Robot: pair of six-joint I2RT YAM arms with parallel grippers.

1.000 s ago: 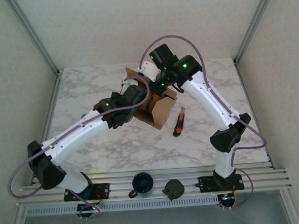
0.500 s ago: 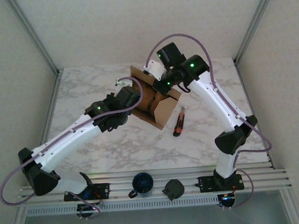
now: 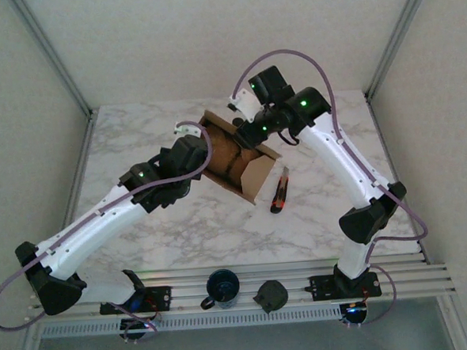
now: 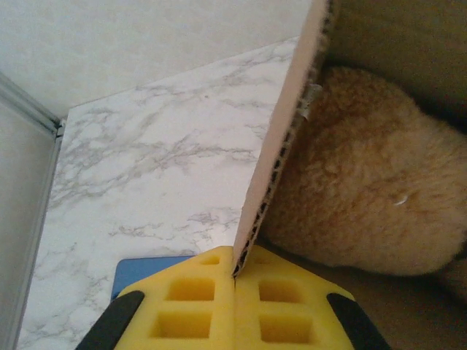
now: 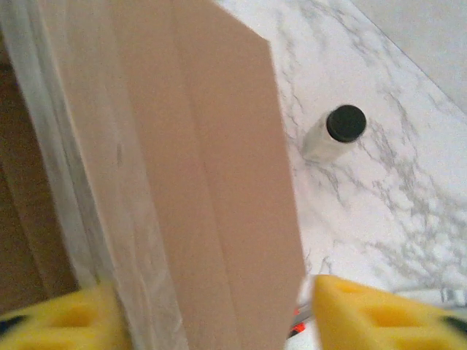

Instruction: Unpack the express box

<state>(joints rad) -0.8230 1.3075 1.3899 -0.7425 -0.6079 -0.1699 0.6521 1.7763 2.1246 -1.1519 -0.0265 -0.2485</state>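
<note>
A flap [image 4: 281, 146] of the express box [image 3: 231, 155] is clamped in the left gripper [image 4: 235, 277]. The right gripper [image 5: 211, 313] is spread open. The flap is best folded outward gently.

On my right wrist cam the right gripper [image 5: 219, 313] has its yellow pads [image 5: 365, 302] spread apart, with a flap of the express box [image 5: 204, 168] standing between them. Clear tape [image 5: 55, 168] runs down the flap's left edge. Off to the right, a small black-capped bottle [image 5: 332, 135] sits on the marble table [image 5: 379, 211].
</note>
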